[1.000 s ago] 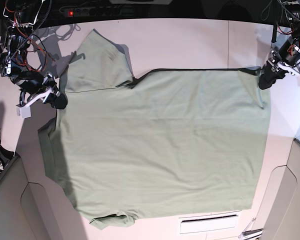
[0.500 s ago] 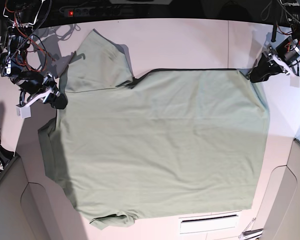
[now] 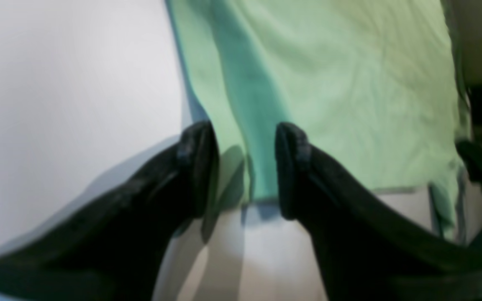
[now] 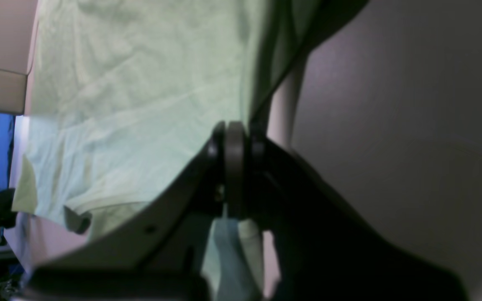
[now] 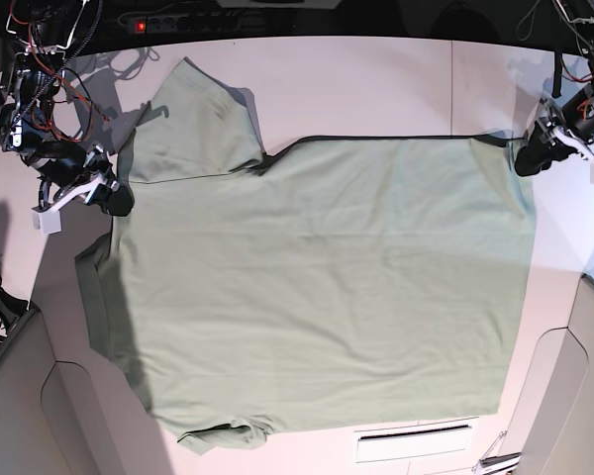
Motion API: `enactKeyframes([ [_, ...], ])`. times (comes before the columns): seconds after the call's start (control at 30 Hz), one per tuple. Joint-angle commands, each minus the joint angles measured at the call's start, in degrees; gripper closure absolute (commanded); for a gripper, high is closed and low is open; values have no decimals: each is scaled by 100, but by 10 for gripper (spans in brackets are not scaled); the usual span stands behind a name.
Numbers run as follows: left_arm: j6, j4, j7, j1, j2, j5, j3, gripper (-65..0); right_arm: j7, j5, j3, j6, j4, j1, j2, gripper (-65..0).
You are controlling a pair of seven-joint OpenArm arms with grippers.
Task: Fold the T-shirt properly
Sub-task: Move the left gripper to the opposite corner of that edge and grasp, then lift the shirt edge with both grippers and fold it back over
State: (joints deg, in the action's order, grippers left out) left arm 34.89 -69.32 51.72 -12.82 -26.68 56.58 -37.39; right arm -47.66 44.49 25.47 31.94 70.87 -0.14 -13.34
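The pale green T-shirt [image 5: 317, 287] lies spread flat on the white table [image 5: 376, 89], with its collar side at the left of the base view and its hem at the right. One sleeve [image 5: 193, 124] points to the back, the other [image 5: 223, 433] to the front. My left gripper [image 5: 528, 160] hovers at the hem's back corner. In the left wrist view it [image 3: 243, 167] is open, its dark fingers astride the T-shirt [image 3: 349, 83] corner without pinching it. My right gripper [image 5: 117, 201] is at the shoulder by the collar. There it [image 4: 234, 167] is shut on a fold of the T-shirt [image 4: 140, 104].
Cables [image 5: 40, 59] hang around the arm at the back left. A white slotted vent [image 5: 413, 442] sits near the front edge. Grey panels [image 5: 20, 396] [image 5: 564, 396] close off both front corners.
My left gripper swung inward over the hem corner half a second ago, then came back out to the corner. The right gripper and the shirt's collar side have stayed still.
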Motion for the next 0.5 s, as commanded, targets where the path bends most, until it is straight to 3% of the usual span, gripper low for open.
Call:
enactKeyframes([
  [0.0, -149, -37, 144, 26, -96, -42, -13, -281, -17, -61, 11, 0, 57, 59, -76, 0],
  [0.47, -120, -37, 870, -85, -96, 315, -13, -279, -20, -61, 11, 0, 57, 59, -79, 0],
])
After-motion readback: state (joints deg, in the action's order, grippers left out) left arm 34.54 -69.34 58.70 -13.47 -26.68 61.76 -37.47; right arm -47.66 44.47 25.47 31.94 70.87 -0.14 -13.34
